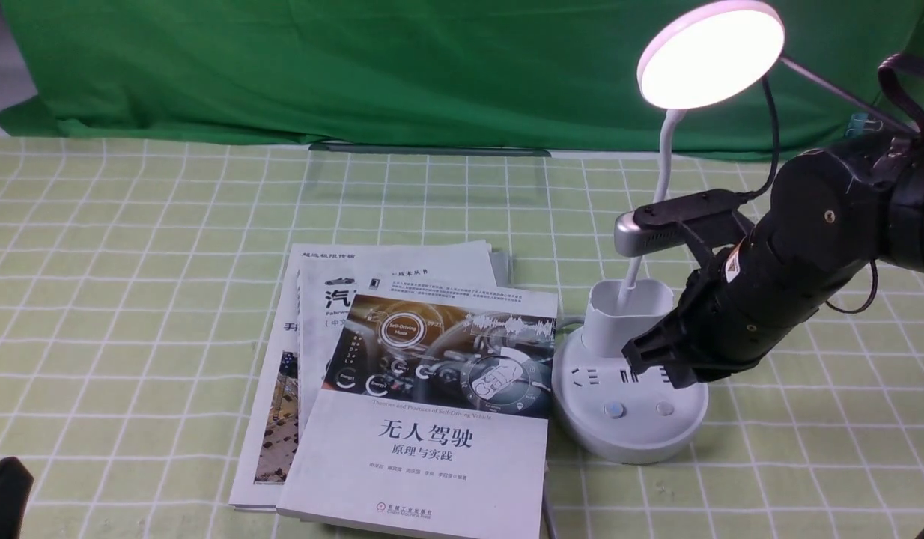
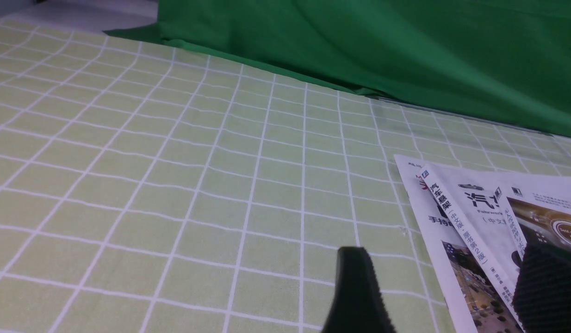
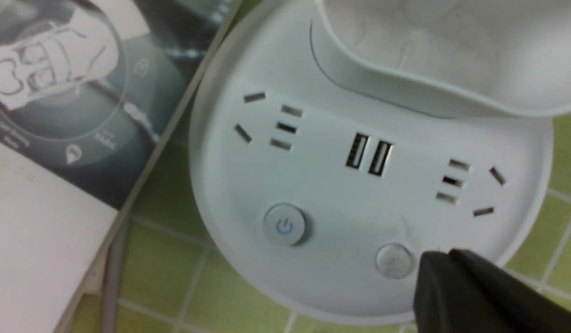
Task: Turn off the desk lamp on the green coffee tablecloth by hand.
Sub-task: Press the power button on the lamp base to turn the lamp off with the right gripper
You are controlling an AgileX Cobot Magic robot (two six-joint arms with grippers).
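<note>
White and lit, the lamp (image 1: 628, 408) stands on the green grid cloth (image 1: 132, 262) covering the surface, just right of a fan of books (image 1: 432, 419). Its head (image 1: 710, 54) glows, so the task is not yet done.

The right tool (image 1: 649, 359) hangs over the base near the sockets. It looks clenched and empty, showing as one dark wedge in its wrist view. There the tip sits just beside the plain grey button (image 3: 394, 260), apart from it. The button with the blue power mark (image 3: 284, 225) lies further off.

Which button governs the light I cannot tell. The plain one is nearest, so it seems the one aimed at. Centre the tip over it, then come straight down with a short, light press. Stay clear of the socket slots and the cup. A push from the side could slide the base towards the books. Judge success by the head going dark.

The left tool (image 2: 447, 249) is released, low over the cloth, well away.
</note>
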